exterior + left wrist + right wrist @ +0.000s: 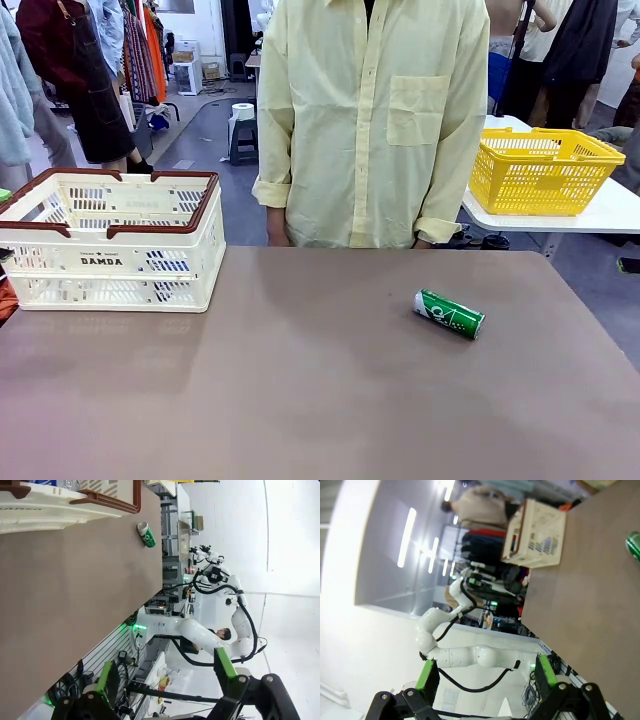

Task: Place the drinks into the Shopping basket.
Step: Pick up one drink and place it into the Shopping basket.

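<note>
Green can (449, 314) well right of basket (110, 232)

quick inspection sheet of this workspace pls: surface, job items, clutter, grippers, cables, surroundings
surface: brown table, matte top.
job's things: one green can lies on its side on the table's right part. The Shopping basket stands upright at the far left. What is inside it cannot be told.
clutter: nothing seen.
grippers: left gripper open, holding nothing. right gripper open, holding nothing. Both are well away from the can.
cables: black cable runs along the right arm.
surroundings: a person in a pale yellow shirt stands at the far edge. A yellow basket sits on a white table behind.
</note>
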Controlling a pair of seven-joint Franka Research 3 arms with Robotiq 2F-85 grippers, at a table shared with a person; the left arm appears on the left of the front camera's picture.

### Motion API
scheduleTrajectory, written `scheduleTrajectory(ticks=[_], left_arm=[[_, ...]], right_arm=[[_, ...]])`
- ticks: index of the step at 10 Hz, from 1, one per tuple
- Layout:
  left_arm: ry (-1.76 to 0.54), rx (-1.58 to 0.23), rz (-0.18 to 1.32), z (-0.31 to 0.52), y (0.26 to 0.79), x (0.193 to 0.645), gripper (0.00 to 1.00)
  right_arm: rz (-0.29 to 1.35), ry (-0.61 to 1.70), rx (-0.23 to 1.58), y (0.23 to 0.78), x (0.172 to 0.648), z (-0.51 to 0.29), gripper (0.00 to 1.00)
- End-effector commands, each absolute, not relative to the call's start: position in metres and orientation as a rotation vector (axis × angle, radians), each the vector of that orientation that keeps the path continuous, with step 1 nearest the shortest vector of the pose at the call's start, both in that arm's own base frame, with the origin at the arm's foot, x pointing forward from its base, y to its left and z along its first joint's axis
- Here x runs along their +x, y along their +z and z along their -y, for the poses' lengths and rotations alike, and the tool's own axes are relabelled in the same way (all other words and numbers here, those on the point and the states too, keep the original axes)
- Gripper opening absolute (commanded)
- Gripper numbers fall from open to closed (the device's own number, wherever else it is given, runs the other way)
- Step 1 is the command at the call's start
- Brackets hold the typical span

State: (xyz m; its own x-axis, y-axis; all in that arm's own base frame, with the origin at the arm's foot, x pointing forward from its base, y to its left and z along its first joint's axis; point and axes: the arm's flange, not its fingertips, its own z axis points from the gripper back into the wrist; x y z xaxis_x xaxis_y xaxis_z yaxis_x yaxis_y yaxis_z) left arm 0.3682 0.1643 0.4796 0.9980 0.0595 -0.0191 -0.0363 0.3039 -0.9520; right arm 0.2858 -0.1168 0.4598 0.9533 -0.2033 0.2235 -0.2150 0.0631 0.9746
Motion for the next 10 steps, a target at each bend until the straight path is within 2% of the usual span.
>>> scheduleTrajectory(ticks=[1,6,7,9,10], left_arm=[[0.077,-1.247,0.011,-0.164,0.48,0.365,1.0],[0.077,-1.247,0.011,-0.164,0.48,0.365,1.0],[0.077,-1.247,0.011,-0.164,0.48,0.365,1.0],[0.077,-1.247,0.011,-0.164,0.48,0.365,1.0],[0.077,-1.247,0.011,-0.164,0.48,0.365,1.0]], right_arm=[[0.341,-0.003,1.54,0.466,0.286,0.116,1.0],[0.339,0.009,1.517,0.46,0.286,0.117,1.0],[0.218,-0.016,1.271,0.483,0.298,0.086,1.0],[-0.022,0.024,0.83,0.528,0.365,0.009,1.0],[-0.082,0.004,0.671,0.534,0.396,-0.019,1.0]])
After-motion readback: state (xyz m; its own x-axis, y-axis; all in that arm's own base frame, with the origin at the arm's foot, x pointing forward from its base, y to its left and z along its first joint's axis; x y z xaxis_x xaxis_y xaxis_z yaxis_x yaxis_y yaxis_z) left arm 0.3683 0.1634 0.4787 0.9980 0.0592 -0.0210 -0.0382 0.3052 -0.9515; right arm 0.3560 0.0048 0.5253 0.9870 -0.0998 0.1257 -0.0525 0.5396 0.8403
